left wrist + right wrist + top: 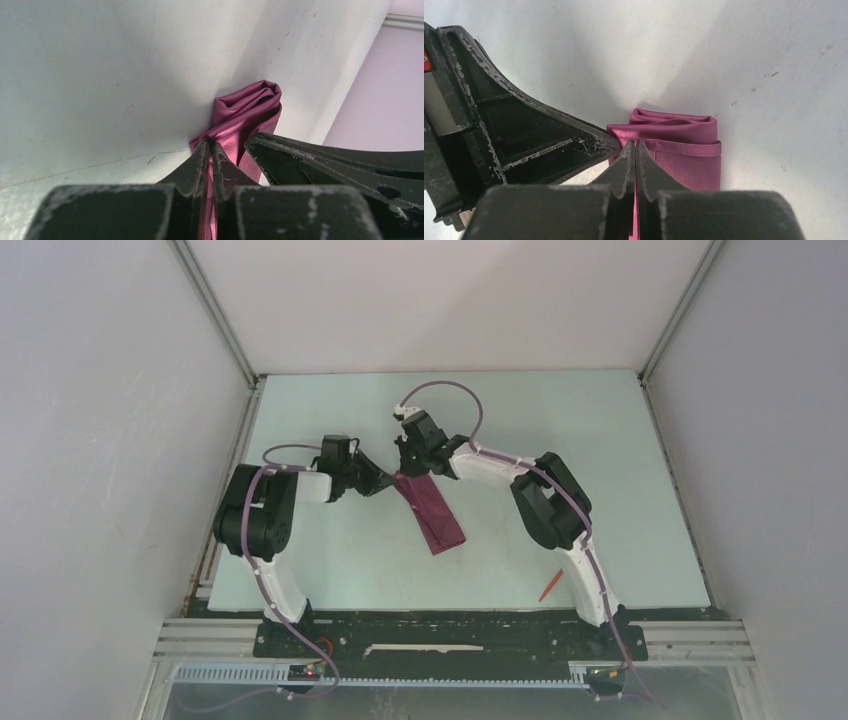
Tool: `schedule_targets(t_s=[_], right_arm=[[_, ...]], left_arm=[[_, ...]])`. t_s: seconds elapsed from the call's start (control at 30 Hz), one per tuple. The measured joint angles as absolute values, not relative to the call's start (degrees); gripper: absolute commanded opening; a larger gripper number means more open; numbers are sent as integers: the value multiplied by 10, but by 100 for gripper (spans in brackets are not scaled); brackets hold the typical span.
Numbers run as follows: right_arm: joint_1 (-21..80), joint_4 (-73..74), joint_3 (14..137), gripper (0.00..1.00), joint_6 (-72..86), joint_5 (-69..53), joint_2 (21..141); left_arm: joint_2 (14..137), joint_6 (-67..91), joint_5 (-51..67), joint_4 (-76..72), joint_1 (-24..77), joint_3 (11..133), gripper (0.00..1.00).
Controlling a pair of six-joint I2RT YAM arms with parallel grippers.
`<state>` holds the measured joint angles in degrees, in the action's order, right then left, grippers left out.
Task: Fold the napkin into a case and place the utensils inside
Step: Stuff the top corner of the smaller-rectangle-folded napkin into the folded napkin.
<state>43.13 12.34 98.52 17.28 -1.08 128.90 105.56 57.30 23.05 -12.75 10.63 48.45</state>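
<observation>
Left gripper (210, 156): you have it pinched on the far end of the folded napkin (250, 107).
Right gripper (635, 152): clamped on that same end.
Utensil (550, 585): orange, on the table beside your right arm.

No writing, number or brand mark can be read anywhere from where I stand. The nearest thing to a label is a red sliver (426, 59) with a pale strip under it, at the back of the left gripper (614, 142) in the right wrist view. It is cut off at the edge and shows no letters.
</observation>
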Motion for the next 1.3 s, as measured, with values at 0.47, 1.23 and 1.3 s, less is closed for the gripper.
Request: schedule_targets(t_s=[0.47, 1.23, 1.3], right_arm=[[467, 218, 1030, 56, 114, 119, 1286], [483, 250, 1082, 21, 123, 213, 1347], [484, 248, 1082, 15, 127, 213, 1348]], left_arm=[[1056, 569, 228, -127, 106, 484, 7], [1055, 565, 227, -127, 107, 484, 5], [1055, 565, 227, -127, 107, 484, 5]])
